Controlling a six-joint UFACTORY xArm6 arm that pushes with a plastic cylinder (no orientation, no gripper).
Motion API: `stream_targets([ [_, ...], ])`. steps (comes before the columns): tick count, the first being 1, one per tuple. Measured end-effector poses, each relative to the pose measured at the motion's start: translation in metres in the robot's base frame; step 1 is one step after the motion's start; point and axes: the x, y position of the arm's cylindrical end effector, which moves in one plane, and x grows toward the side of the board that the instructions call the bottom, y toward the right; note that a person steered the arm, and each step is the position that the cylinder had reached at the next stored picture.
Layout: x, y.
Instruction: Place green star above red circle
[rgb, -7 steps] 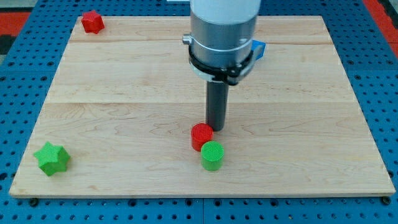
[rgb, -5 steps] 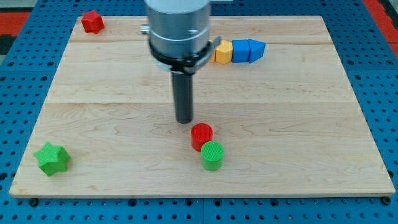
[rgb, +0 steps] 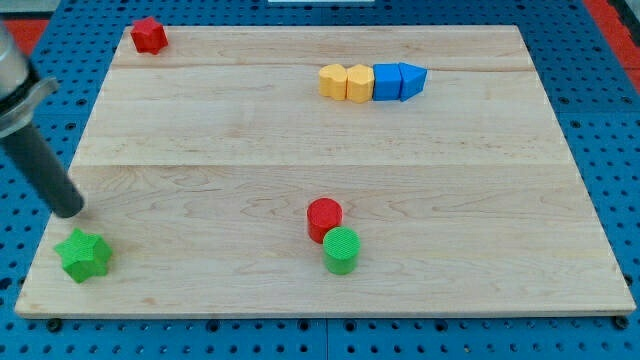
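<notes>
The green star (rgb: 83, 255) lies near the board's bottom left corner. The red circle (rgb: 324, 219) sits low in the middle of the board, touching a green circle (rgb: 341, 250) just below and to its right. My tip (rgb: 70, 211) is at the board's left edge, just above the green star and slightly to its left, a small gap away. The rod slants up to the view's left edge.
A red block (rgb: 149, 35) lies at the top left corner. A row of two yellow blocks (rgb: 346, 82) and two blue blocks (rgb: 398, 81) sits at the upper right. The wooden board (rgb: 500, 200) rests on a blue pegboard.
My tip has swept from just above the red circle far to the left, ending beside the green star. The arm no longer hides the yellow and blue row. No block has moved.
</notes>
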Motion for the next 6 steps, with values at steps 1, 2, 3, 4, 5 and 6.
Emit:
stream_targets([
  [1,0.04,-0.009],
  [2,0.056,-0.005],
  [3,0.056,0.027],
  [4,0.056,0.063],
  [5,0.053,0.091],
  [6,0.045,0.107],
])
